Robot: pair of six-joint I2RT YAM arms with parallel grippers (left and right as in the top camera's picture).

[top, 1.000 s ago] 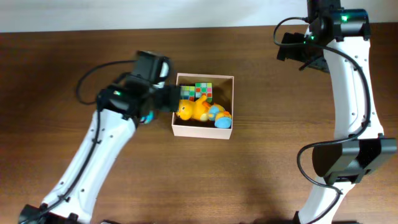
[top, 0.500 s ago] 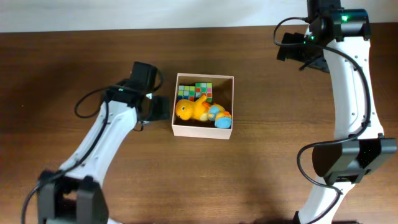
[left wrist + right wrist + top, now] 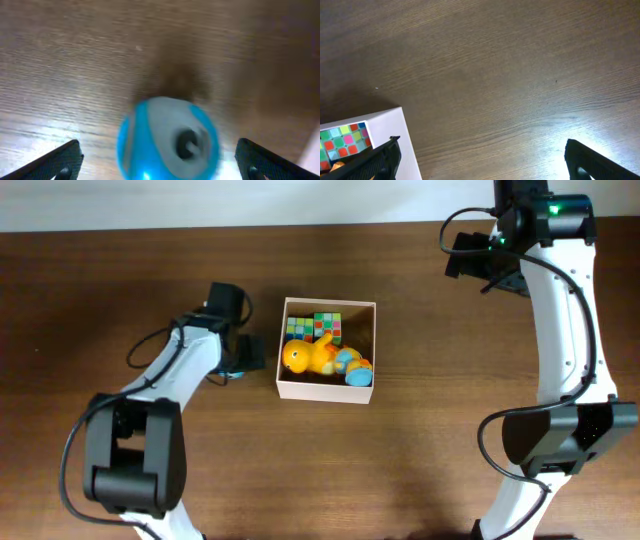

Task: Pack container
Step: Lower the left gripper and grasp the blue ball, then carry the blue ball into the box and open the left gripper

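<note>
The container (image 3: 322, 392) is a white-walled square box at the table's middle. It holds a multicoloured cube (image 3: 315, 328), a yellow plush toy (image 3: 310, 357) and a small blue toy (image 3: 358, 377). A blue ball with a grey patch (image 3: 169, 137) lies on the table just left of the box, and a sliver of it shows in the overhead view (image 3: 239, 372). My left gripper (image 3: 160, 167) is open and straddles the ball; overhead it sits at the box's left side (image 3: 243, 358). My right gripper (image 3: 487, 162) is open and empty, far back right (image 3: 478, 268).
The box's white corner (image 3: 387, 132) and the cube (image 3: 342, 142) show at the lower left of the right wrist view. Brown wooden table (image 3: 450, 440) lies all round. A pale strip (image 3: 200, 200) runs along the table's far edge.
My left gripper has drawn back from the box's left wall and come down over the blue ball. The right arm has not moved.
</note>
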